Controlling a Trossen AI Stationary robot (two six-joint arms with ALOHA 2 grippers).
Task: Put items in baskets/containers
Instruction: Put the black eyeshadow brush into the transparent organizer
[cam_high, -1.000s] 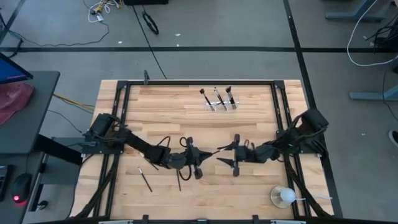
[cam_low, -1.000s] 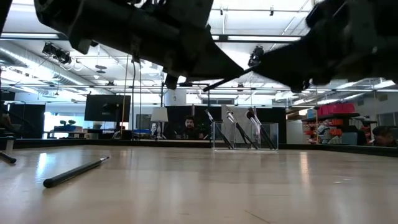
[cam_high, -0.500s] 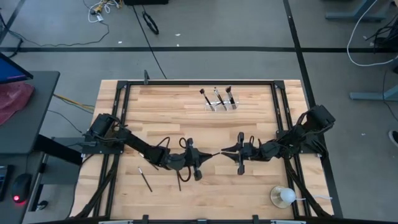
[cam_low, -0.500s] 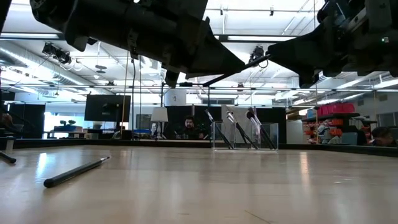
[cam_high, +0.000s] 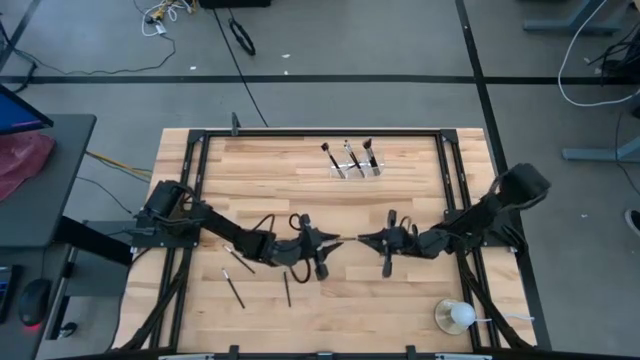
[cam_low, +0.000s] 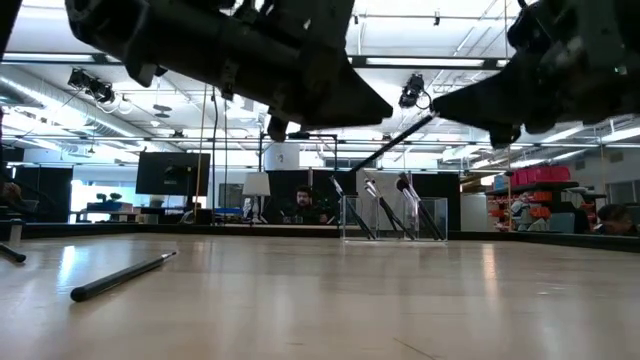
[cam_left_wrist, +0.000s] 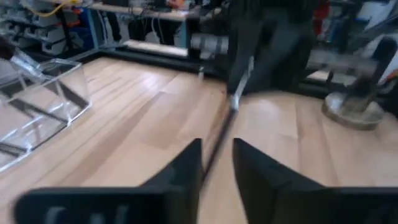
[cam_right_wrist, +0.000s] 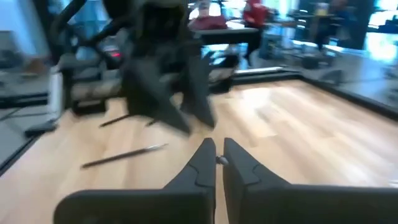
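Note:
A thin dark brush (cam_high: 345, 241) hangs in the air between my two grippers over the middle of the table. My right gripper (cam_high: 362, 239) is shut on the end nearer to it. My left gripper (cam_high: 328, 243) stands open, with the brush's handle (cam_left_wrist: 214, 140) running through the gap between its fingers. The clear container (cam_high: 357, 168) stands at the far middle with three brushes leaning in it. Other brushes (cam_high: 233, 287) (cam_high: 286, 289) lie flat on the table near the left front. My right gripper pinches the brush's end, where a silver bit (cam_right_wrist: 219, 160) shows between its two fingers. The fingers come level from the table's right, roughly along the brush. The brush (cam_low: 395, 145) is clear of the table and slants down toward my left gripper. My left gripper has the handle in its gap; whether a finger touches it I cannot tell.
A white ball on a clear round base (cam_high: 458, 316) stands at the near right corner. A loose brush (cam_low: 122, 276) lies near the front left. Black frame rails (cam_high: 196, 180) run along the table's left, right and far sides. Bare wood lies between the grippers and the container.
My right gripper, wide open a second ago, has shut on the brush's end. My left gripper has then opened, and the brush's left end has dropped, so it slants more steeply. A brush on the table below the left arm has come into view.

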